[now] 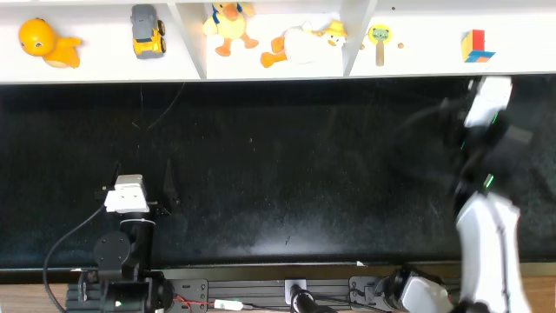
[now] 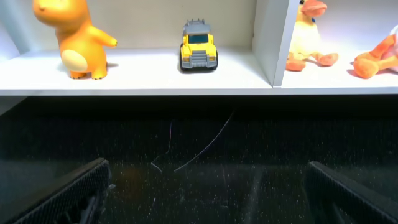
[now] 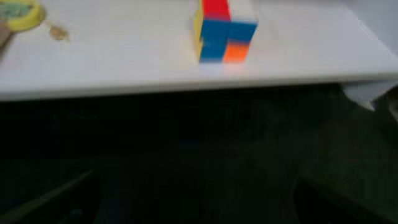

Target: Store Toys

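Standing wide apart, the fingers of the left gripper (image 2: 206, 165) hold nothing above the black mat (image 1: 278, 156). They face the white shelf (image 2: 143, 76), where an orange figure (image 2: 78, 37) and a yellow truck (image 2: 198, 45) share one compartment. The right gripper (image 3: 196, 178) is blurred. Its fingers seem parted and empty, near the coloured cube (image 3: 224, 31) in the shelf's rightmost compartment.

Cube (image 3: 222, 32) on shelf (image 3: 124, 65), right of probable rattle (image 3: 18, 12)

Surface (image 1: 287, 174): black, faintly scratched, spanning the middle.
Shelf (image 1: 261, 74): white, brightly lit, along the 12 o'clock edge.
Dividers (image 1: 193, 35): white upright panels splitting the shelf into compartments.
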Motion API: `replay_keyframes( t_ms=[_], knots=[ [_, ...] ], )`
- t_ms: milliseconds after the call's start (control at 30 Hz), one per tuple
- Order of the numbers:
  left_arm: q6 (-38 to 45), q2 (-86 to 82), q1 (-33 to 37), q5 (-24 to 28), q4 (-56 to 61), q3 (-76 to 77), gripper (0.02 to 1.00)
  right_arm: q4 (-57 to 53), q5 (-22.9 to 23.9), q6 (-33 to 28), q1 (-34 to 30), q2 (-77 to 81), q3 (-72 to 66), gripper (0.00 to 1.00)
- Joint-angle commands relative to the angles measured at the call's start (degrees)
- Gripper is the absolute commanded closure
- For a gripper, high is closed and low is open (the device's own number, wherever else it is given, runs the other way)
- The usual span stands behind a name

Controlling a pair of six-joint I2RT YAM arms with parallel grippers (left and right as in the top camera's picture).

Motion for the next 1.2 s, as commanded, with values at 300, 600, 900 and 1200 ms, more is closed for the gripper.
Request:
replay_keyframes(
  t_ms=[300,600,900,1200],
  knots=[
    [-0.4,-0.7,-0.4,0.6,-0.1,-0.2,0.023,8.0,0.2,6.7,18.7,-35.0,-29.4,0.005],
    [-0.4,-0.7,-0.4,0.6,-0.1,-0.2,0.020,-2.0,1.1,8.2,17.2,-59.0,-35.5,0.005],
    [-0.4,-0.7,-0.4,0.6,-0.1,-0.2,0.020,-2.1,1.6,8.2,17.0,-67.6,-35.5,0.007],
    [-0.4,-0.7,-0.4,0.6,-0.1,-0.2,0.020,-2.1,1.5,8.2,17.0,-67.6,-35.5,0.005]
  ],
)
